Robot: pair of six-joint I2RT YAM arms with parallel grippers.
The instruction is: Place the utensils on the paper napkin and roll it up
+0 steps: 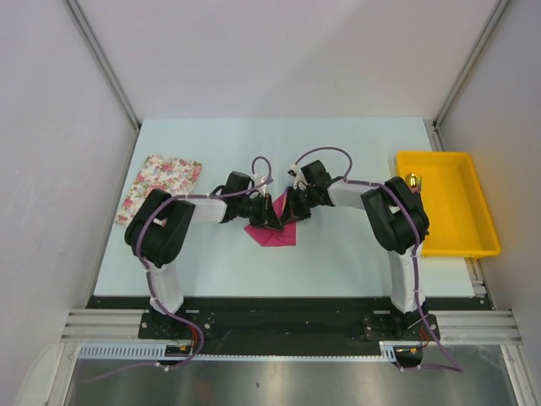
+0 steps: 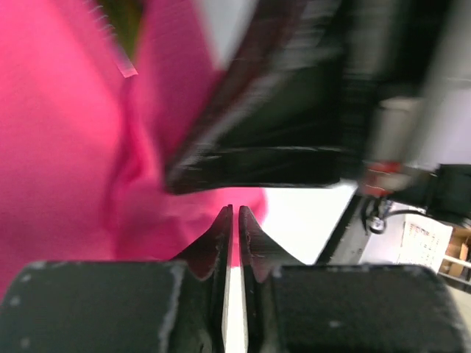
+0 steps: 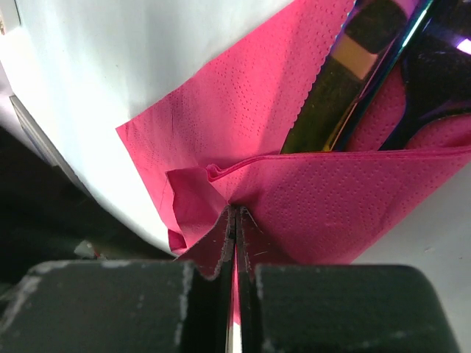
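The magenta paper napkin (image 1: 275,230) lies partly folded at the table's middle, and both grippers meet over it. My right gripper (image 3: 235,212) is shut on a folded edge of the napkin (image 3: 243,118). In that view a yellow-olive utensil (image 3: 335,81) and a dark purple utensil (image 3: 441,70) lie on the napkin, partly under the fold. My left gripper (image 2: 235,212) is shut to a thin slit with the napkin (image 2: 59,147) at its tips. The blurred black right gripper crosses just beyond it. From above, the left gripper (image 1: 266,216) and right gripper (image 1: 292,210) hide the utensils.
A white floral cloth (image 1: 159,186) lies at the far left of the table. A yellow tray (image 1: 456,245) stands at the right edge with a small object (image 1: 412,179) in its back corner. Grey walls close in the sides and back.
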